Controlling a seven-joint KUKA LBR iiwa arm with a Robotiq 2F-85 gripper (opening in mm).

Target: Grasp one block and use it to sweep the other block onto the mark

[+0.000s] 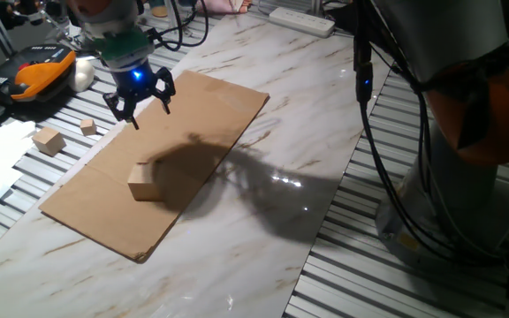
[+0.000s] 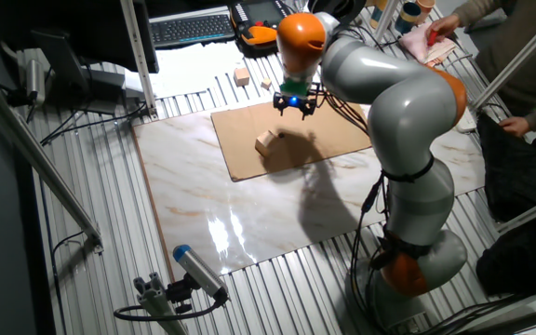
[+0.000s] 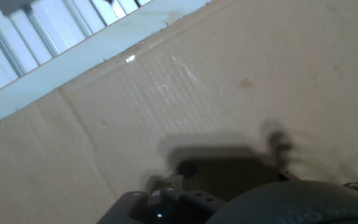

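Marble-patterned white surface (image 1: 263, 230) fills the foreground of one fixed view, with a flat brown cardboard sheet (image 1: 203, 115) lying on it. No containers visible on the sheet. Plain light-tan wooden cube (image 1: 144, 181) sits on the cardboard toward its near end, flat on one face, edges turned slightly off the sheet's edges; no long axis to speak of. Small dark round dot (image 3: 186, 168) shows on the cardboard in the hand view, in the hand's shadow. Black two-finger gripper (image 1: 139, 100) with blue light hangs above the cardboard's far part, well apart from the cube, fingers spread and pinching nothing, pointing down. Grey-and-orange arm (image 2: 394, 102) arches over from the side. Two smaller tan wooden blocks (image 1: 49, 140) and (image 1: 88, 127) sit off the cardboard on the slatted metal tabletop.
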